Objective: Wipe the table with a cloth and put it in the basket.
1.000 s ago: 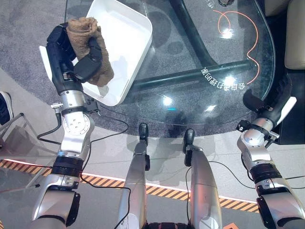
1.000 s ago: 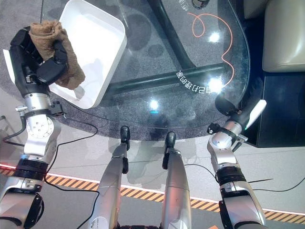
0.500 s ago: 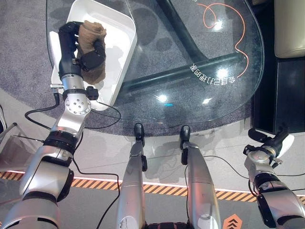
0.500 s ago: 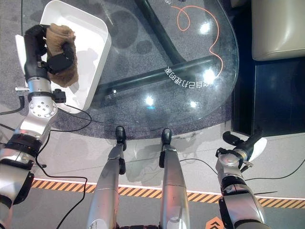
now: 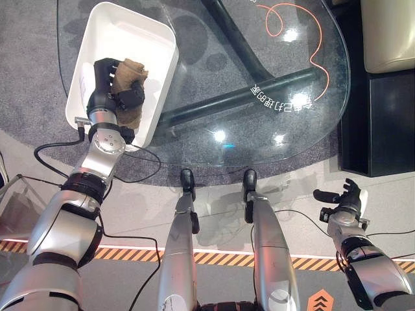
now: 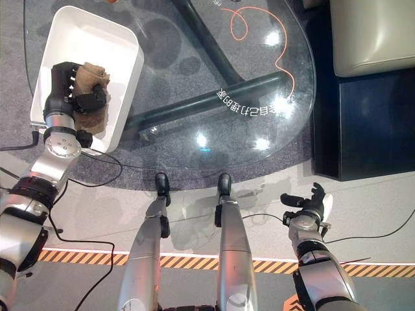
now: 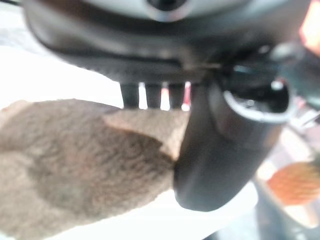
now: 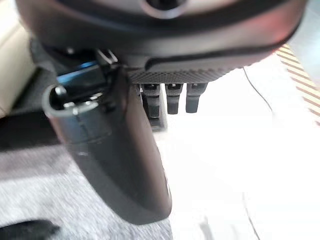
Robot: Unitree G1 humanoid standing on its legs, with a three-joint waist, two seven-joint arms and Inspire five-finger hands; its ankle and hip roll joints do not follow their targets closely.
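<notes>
A: Logging status. Where is the brown cloth (image 5: 130,91) sitting?

B: It is hanging inside the white basket (image 5: 146,32), gripped by the left hand (image 5: 110,84). The fingers (image 5: 104,68) are curling round it from one side and the thumb is pressing it from the other. The left wrist view is showing the same: the thumb lying over the cloth, white basket floor beneath. I cannot tell whether the cloth's lower end is touching the basket floor.

A: So the wiping part?

B: Judging it finished. The cloth is off the glass counter (image 5: 259,58) and nothing is lying on the glass apart from the basket, the orange line marking (image 5: 305,39), white lettering and reflections. I cannot check from these views how clean the glass is.

A: What is remaining?

B: Only the release, in my judgement. The hand is inside the basket walls, so opening the fingers should be dropping the cloth in the right place. After that the arm is needing to lift clear without dragging the cloth out on a fingertip; that terry pile could be snagging.

A: Right hand?

B: The right hand (image 5: 343,197) is moving well apart from the counter, low over the pale floor, fingers spread and holding nothing. The right wrist view is agreeing: straight fingers, nothing between them and the thumb.

A: Basket position?

B: It is resting on the counter's near-left edge, overhanging the glass rim slightly.
</notes>
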